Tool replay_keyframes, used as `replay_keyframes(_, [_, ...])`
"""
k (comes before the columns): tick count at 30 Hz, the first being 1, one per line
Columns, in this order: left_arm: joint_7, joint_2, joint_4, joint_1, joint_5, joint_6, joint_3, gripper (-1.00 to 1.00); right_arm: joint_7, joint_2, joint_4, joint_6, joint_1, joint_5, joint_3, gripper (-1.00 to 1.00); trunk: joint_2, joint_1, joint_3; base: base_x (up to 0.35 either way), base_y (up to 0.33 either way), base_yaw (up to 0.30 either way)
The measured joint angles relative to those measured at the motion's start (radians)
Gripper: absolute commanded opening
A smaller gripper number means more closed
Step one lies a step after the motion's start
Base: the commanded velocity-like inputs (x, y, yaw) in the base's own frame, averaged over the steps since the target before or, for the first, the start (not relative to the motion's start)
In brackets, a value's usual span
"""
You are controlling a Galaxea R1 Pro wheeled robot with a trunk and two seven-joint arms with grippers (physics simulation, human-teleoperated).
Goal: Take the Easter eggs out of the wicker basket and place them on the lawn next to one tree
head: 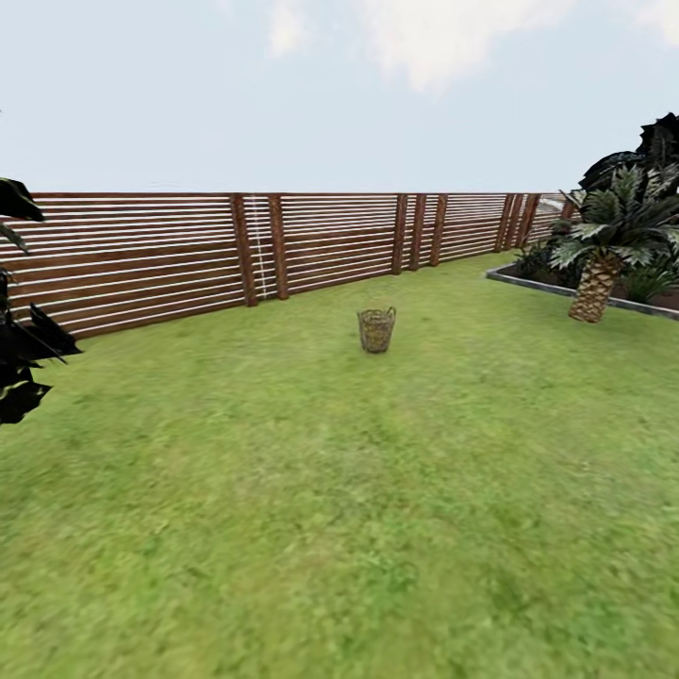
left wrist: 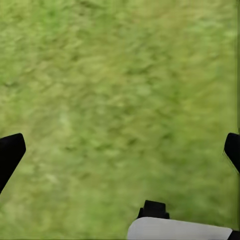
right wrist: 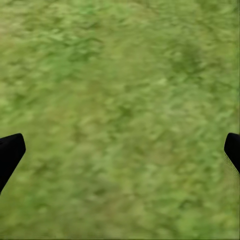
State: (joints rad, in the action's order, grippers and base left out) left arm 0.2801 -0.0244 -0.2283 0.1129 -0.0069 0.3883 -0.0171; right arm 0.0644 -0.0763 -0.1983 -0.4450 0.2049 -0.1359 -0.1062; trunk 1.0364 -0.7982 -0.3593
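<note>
While the robot looks across the lawn [head: 339,528], dark foliage [head: 24,358] hangs at the far left edge, and a brown slatted fence [head: 189,255] runs behind. Near the middle, well ahead, the wicker basket [head: 376,330] stands upright on the grass, too small to tell whether eggs lie inside. To the right, a short palm [head: 604,255] grows just in front of a bordered bed; it could serve as the tree wanted. Both the left gripper [left wrist: 120,150] and the right gripper [right wrist: 120,150] hang spread wide over bare grass, grasping nothing. The step in hand is likely the approach: driving straight and stopping with the basket near and centred should let either arm reach down into it.
</note>
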Motion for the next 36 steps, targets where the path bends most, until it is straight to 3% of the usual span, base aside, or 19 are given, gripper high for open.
replay_keyframes(36, [0.0,0.0,0.001,0.0,0.0,0.0,-0.001,1.0,0.0,0.0,0.0,0.0,0.0,0.0,0.0,1.0,0.0,0.0,0.0,0.335,-0.076,0.0])
